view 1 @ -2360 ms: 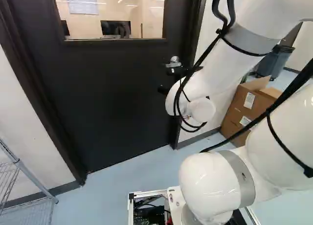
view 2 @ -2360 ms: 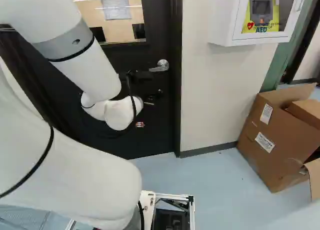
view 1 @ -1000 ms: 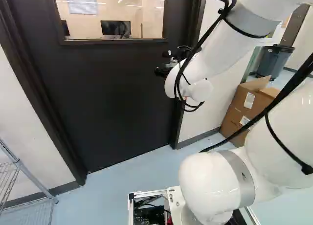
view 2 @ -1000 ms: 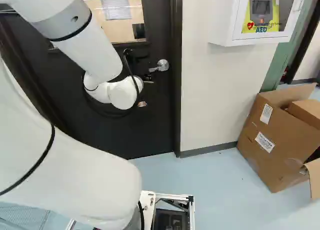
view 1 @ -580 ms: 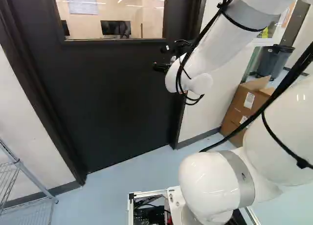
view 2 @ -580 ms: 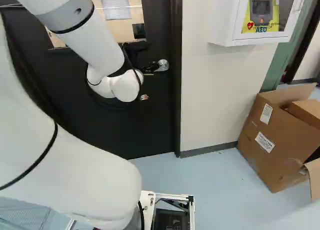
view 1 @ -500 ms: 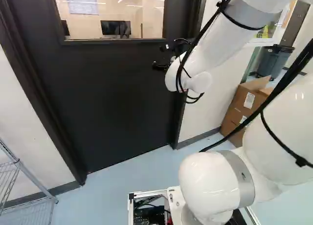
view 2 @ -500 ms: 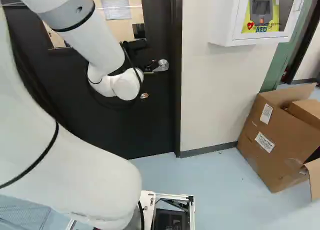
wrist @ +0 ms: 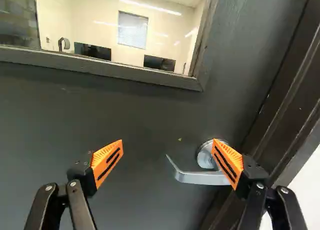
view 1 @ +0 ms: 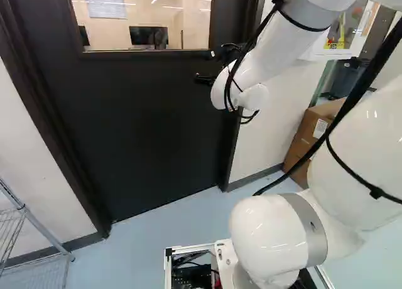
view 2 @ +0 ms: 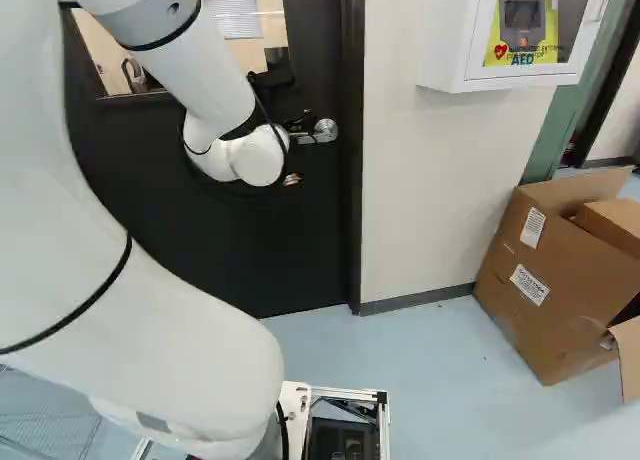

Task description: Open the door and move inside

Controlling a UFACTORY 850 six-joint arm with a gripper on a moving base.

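"How far along is it?"

"Early, I'd judge. You have the gripper (wrist: 168,141) up near the lever handle (wrist: 197,178), but the door (wrist: 135,115) sits shut in its frame (wrist: 285,105)."

"Has it got hold of anything?"

"No. Your fingers stand wide apart with nothing clamped. The lever's free end shows in the gap between them, while one pad overlaps the round plate (wrist: 203,157) at the handle's root. You can't tell from here whether that pad touches."

"Where's the handle on the door?"

"Below the window (wrist: 125,45), close beside the frame."

"So what's left?"

"Nearly everything: you'd line up on the handle, close or press on it, turn it, get the door moving, then drive the base through. Push or pull, you can't tell yet. Mind that pad; it could snag on the plate."
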